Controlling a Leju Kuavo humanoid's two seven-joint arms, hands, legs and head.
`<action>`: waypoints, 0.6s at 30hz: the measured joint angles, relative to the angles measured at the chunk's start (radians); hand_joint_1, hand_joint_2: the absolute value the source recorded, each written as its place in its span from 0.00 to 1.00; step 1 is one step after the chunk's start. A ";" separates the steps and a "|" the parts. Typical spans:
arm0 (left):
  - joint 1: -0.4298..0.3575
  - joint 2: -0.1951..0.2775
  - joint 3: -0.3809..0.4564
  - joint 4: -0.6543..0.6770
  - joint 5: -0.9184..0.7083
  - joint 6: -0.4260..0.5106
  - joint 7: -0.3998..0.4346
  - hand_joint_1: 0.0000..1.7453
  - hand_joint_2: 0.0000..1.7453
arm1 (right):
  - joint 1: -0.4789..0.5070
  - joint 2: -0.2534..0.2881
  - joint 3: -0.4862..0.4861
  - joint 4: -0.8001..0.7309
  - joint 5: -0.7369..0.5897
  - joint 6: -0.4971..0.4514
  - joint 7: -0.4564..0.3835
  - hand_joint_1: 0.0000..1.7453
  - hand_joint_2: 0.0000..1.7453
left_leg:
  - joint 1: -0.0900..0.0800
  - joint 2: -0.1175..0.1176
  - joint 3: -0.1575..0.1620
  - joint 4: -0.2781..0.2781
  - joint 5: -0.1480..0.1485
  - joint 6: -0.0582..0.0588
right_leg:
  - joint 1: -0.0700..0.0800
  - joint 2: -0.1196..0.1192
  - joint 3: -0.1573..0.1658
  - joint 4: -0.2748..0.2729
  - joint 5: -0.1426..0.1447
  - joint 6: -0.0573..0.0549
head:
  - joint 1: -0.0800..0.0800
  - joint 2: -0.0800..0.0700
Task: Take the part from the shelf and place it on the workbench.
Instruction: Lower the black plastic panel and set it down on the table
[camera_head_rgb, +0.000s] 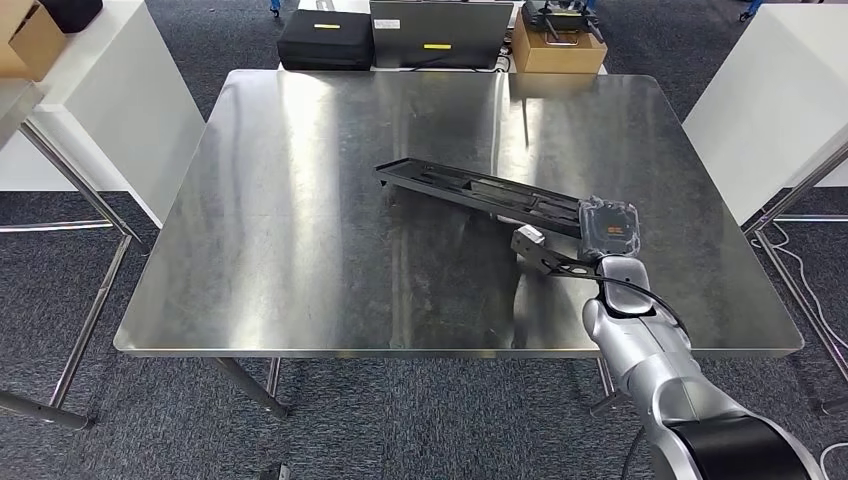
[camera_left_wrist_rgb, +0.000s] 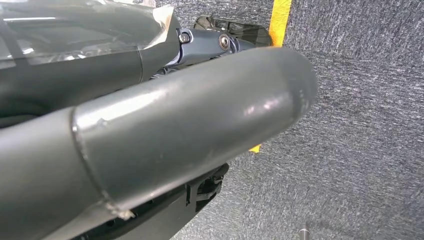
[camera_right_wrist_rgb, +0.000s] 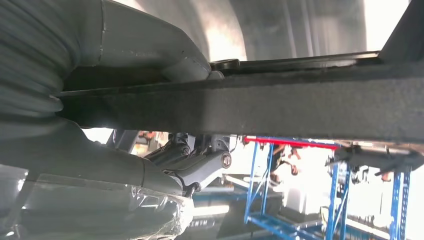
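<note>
One long black part (camera_head_rgb: 480, 190) on the workbench (camera_head_rgb: 300, 250), apparently gripped by right hand (camera_head_rgb: 607, 228).

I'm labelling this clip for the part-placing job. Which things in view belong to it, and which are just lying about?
Job:
- long black part, held over the table
- right hand, gripping the part's near end
- steel workbench

Lying about:
- black case
- grey case
- cardboard box
- white tables at both sides
</note>
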 joint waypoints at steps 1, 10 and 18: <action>0.000 0.000 0.002 0.000 0.000 -0.003 0.000 0.00 0.00 | 0.001 0.002 -0.003 0.006 -0.004 0.002 -0.002 1.00 1.00 | 0.000 0.000 0.000 0.000 0.000 0.000 | 0.000 0.000 0.000 0.000 0.000 0.000 | 0.000 0.000; 0.002 0.002 0.007 0.000 -0.008 -0.013 0.005 0.00 0.00 | 0.028 0.023 -0.026 0.046 -0.030 0.003 -0.010 1.00 1.00 | 0.000 0.000 0.000 0.000 0.000 0.000 | 0.000 0.000 0.000 0.000 0.000 0.000 | 0.000 0.000; 0.002 0.002 0.008 0.000 -0.019 -0.017 0.006 0.00 0.75 | 0.037 0.035 -0.039 0.061 -0.034 0.002 -0.004 0.25 0.25 | 0.000 0.000 0.001 0.000 0.000 0.000 | 0.000 0.000 0.001 0.000 0.000 0.000 | 0.000 0.000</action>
